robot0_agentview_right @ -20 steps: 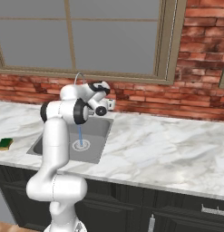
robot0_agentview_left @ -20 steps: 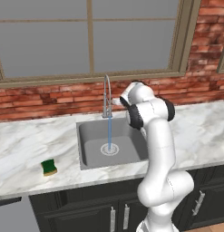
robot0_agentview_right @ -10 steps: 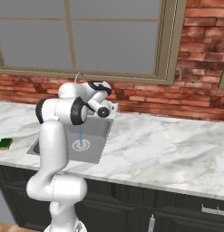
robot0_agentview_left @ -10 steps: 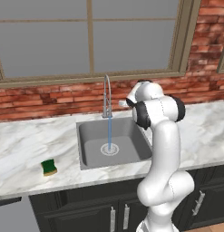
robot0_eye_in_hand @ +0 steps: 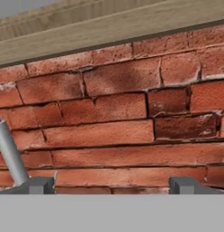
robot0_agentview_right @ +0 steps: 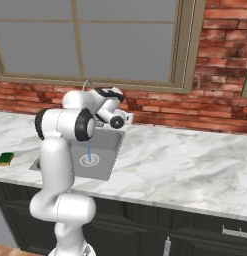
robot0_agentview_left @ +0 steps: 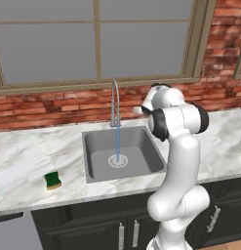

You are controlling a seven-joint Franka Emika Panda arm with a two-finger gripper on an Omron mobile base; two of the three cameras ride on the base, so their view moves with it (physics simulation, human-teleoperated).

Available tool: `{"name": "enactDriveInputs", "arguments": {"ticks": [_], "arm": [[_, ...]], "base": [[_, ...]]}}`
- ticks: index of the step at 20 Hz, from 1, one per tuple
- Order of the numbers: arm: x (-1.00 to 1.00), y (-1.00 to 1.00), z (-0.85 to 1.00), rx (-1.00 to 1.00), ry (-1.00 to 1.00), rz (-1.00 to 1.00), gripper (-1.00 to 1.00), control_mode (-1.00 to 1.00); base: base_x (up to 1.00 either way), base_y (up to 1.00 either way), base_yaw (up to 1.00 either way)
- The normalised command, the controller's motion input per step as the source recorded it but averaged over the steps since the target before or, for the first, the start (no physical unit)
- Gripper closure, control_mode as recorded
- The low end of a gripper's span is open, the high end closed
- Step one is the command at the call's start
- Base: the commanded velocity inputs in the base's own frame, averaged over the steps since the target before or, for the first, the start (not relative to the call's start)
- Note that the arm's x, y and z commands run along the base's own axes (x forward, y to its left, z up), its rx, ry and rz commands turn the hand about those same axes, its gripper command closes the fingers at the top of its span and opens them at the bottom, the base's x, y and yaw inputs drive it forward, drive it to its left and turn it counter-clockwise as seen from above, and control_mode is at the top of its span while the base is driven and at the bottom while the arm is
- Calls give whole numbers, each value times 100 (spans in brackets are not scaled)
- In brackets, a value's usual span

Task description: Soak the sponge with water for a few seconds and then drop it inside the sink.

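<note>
The sponge (robot0_agentview_left: 53, 180), dark green over yellow, lies on the marble counter left of the sink (robot0_agentview_left: 141, 152), far from my hand; it also appears at the left edge of the right base view (robot0_agentview_right: 5, 159). A thin stream of water (robot0_agentview_left: 117, 141) runs from the silver tap (robot0_agentview_left: 114, 101) onto the drain. My gripper (robot0_eye_in_hand: 113, 185) is open and empty, its fingertips wide apart. It is held up behind the sink's back right corner, facing the brick wall. The tap's pipe (robot0_eye_in_hand: 7, 149) stands at its left.
The brick wall (robot0_eye_in_hand: 122, 113) and the window sill (robot0_eye_in_hand: 109, 31) rise close in front of the hand. White marble counter (robot0_agentview_left: 24, 151) runs left and right of the sink (robot0_agentview_right: 107, 150). Dark cabinets stand below.
My arm's elbow has swung to the right while the hand stayed near the tap, facing the wall. The gripper stays open. The sponge has not moved and the water keeps running.
</note>
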Motion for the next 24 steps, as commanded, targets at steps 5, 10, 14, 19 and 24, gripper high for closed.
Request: {"name": "enactDriveInputs", "arguments": {"ticks": [5,10,14,19,24], "arm": [[-40,-18,21,0,10,0,-100,-100],[-40,-24,30,0,18,0,-100,-100],[-18,-19,41,-7,27,0,-100,-100],[-7,-22,44,-4,23,-6,-100,-100],[-13,-16,43,-3,15,-8,-100,-100]], "base": [[0,0,0],[0,0,0],[0,0,0],[0,0,0],[0,0,0]]}}
